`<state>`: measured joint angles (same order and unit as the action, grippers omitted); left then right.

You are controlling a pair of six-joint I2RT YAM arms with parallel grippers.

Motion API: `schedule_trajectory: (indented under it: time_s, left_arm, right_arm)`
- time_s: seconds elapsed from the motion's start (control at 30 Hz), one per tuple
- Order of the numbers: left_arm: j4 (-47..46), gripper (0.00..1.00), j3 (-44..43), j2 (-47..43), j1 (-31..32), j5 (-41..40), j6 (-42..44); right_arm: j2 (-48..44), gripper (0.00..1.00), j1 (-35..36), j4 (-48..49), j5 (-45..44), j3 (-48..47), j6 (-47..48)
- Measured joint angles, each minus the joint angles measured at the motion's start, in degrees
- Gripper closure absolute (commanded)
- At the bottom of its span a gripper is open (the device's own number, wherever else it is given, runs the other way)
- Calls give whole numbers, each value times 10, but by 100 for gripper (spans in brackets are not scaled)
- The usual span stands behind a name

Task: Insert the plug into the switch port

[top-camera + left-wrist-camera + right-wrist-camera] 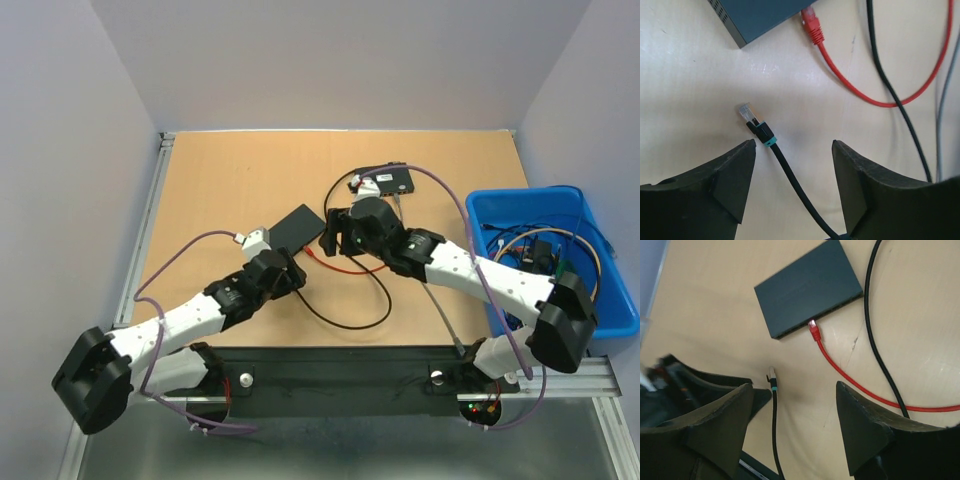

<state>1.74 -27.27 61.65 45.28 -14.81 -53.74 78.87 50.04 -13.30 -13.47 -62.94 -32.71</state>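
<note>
The wooden table (220,180) carries 2 switches (297,227), 1 plug (746,111), 1 red cable (815,32).

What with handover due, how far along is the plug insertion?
Early. Done: only a red plug appears seated in the switch. In hand: nothing; the clear plug on the black cable lies loose on the table between the open fingers of the left gripper, and the right gripper is open too. Left: grasp that plug, carry it to the switch, push it into a port.
</note>
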Motion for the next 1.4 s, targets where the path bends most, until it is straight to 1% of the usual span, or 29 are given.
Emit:
schedule_trajectory:
  time_s: [0.1,0.23,0.37,0.43,0.53,0.6,0.7,0.83,0.97,1.07,1.23,1.4]
  left_arm:
    - [34,22,-2,-54,0,-25,1]
    - [79,20,-2,-107,-6,-55,5]
    - [103,18,-3,-131,-26,-73,20]
    - [111,18,-7,-132,-45,-78,33]
    - [104,18,-11,-132,-106,-70,69]
    - [96,18,-11,-132,-151,-59,89]
    - [82,18,-11,-130,-181,-44,106]
    - [66,18,-11,-119,-195,-26,125]
    - [53,18,-11,-117,-204,-15,134]
    - [39,18,-7,-116,-209,-9,137]
    - [34,18,7,-113,-217,-6,143]
    - [32,18,14,-108,-223,-10,143]
  right_arm:
    - [37,28,11,-4,4,0,2]
    - [50,28,16,-6,-7,0,6]
    - [58,32,19,-4,-8,-3,25]
    - [80,33,35,-4,-5,-16,41]
    - [122,35,75,-1,-5,-34,65]
    - [148,39,106,0,-6,-44,77]
    - [185,42,142,-3,-7,-54,100]
    - [221,45,151,-13,-16,-77,131]
    - [279,48,162,-19,-53,-131,170]
    - [311,49,177,-28,-73,-152,191]
    - [341,50,186,-47,-104,-166,211]
    - [365,51,191,-65,-143,-200,232]
